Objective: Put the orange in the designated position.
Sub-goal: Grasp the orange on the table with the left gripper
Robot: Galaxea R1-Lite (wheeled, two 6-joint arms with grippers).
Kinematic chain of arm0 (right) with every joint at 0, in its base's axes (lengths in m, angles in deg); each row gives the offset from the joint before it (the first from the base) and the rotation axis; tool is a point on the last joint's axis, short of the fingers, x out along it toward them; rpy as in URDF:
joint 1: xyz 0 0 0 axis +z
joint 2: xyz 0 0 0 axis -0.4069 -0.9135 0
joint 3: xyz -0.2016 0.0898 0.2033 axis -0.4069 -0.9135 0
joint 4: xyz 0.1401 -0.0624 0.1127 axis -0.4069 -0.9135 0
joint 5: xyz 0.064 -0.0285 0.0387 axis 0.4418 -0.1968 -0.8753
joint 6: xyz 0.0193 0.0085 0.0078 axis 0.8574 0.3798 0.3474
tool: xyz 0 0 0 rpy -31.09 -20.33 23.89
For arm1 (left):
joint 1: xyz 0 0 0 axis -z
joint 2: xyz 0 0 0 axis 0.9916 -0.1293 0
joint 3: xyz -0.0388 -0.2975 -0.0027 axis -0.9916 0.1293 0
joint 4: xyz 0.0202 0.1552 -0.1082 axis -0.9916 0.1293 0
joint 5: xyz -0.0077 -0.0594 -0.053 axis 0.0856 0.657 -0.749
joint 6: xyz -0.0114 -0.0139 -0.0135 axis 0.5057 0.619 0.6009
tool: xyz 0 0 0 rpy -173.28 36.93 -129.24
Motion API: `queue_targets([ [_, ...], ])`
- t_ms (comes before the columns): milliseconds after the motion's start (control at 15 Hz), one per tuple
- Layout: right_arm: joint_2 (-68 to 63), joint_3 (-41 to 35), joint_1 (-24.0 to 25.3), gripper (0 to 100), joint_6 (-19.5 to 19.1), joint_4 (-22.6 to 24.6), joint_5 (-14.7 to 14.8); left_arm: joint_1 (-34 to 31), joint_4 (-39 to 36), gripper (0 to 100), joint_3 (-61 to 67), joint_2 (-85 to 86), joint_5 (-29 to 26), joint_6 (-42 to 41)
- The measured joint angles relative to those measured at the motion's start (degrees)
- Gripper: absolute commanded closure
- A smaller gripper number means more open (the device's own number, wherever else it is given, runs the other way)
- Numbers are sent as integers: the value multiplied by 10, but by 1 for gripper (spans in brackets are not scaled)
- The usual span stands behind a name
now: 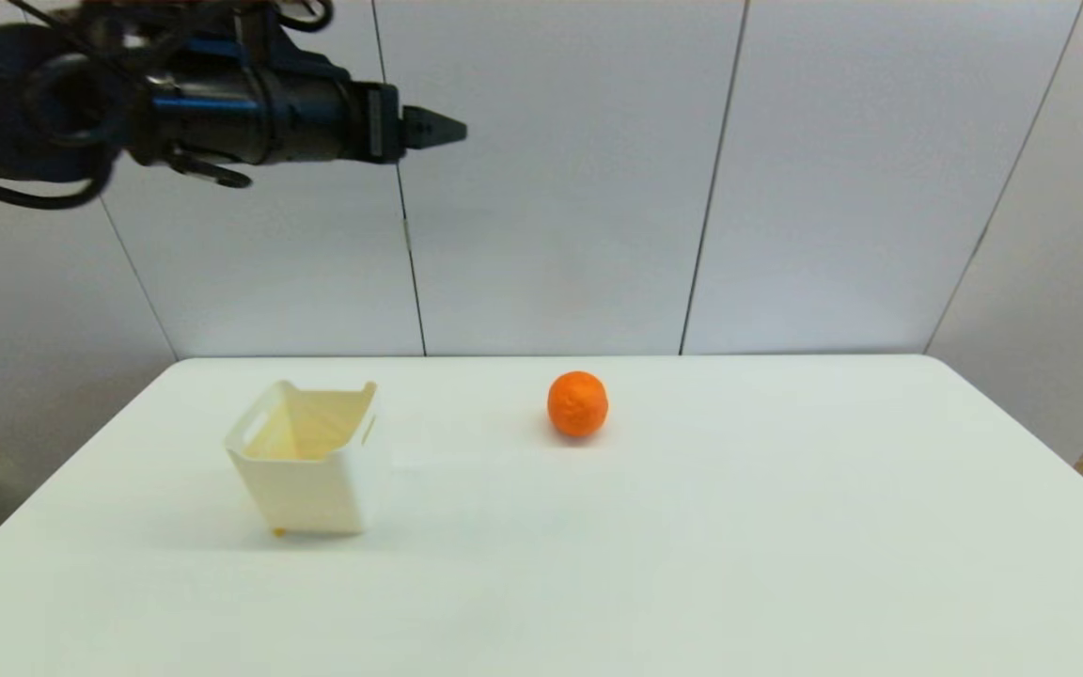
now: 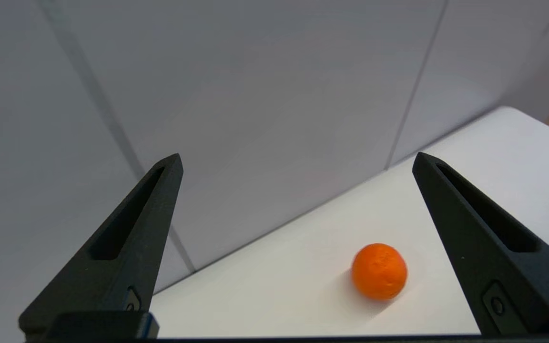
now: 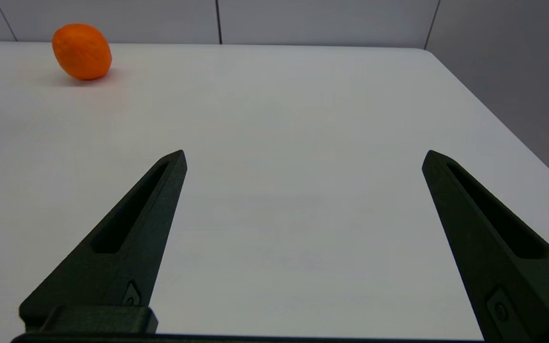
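Orange point(image 1: 577, 403) sits right of a cream container on white table point(image 1: 692, 564); left gripper point(image 2: 296, 164) hovers high, fingers wide, empty. Probably firm, rollable: grasp across its middle

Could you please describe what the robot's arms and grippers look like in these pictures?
The left arm is bulky and black, with blue metallic segments near the wrist and looped black cables. The left gripper has two long, matte black fingers, wedge-shaped, tapering to points, each with a slot-like recess and a small screw near the base. The right gripper has identical black fingers.
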Motion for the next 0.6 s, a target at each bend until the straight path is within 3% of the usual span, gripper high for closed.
queue_targets([
  [600,0,0,0,0,0,0,0,89,7,0,2,-165,-1,18],
])
